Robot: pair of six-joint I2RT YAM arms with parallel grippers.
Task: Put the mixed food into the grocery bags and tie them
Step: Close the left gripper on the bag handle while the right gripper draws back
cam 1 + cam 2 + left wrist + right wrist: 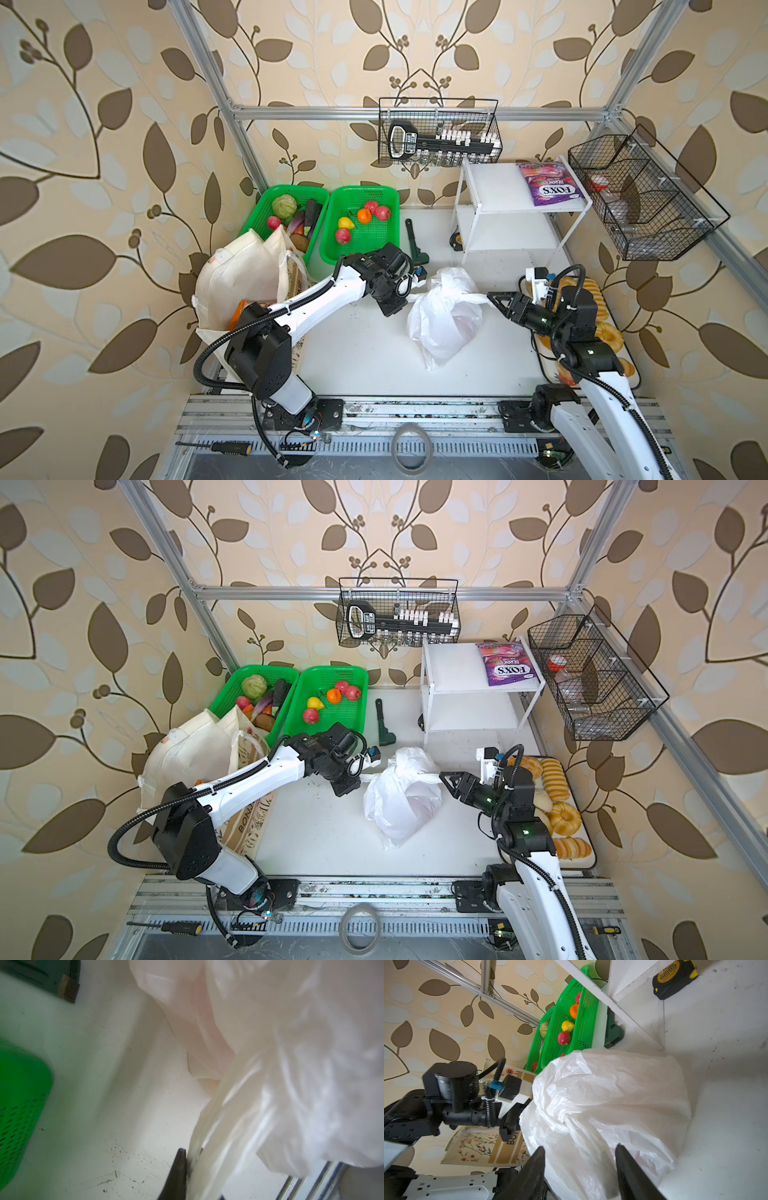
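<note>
At the middle of the table [353, 353], the left gripper [404, 302] pinches a handle of the white plastic bag [444, 324]; the right gripper [579, 1148] gapes, perhaps touching plastic.

Robot test cell in a lab, dressed as a home. An aluminium frame [311, 113] encloses the white bench [357, 353], with leaf wallpaper [104, 124] behind. The left arm [316, 299] and right arm [602, 390] are bolted to a rail [415, 409] along the bench's front edge. A screwdriver [230, 447] and tape roll [394, 449] lie beyond it.
</note>
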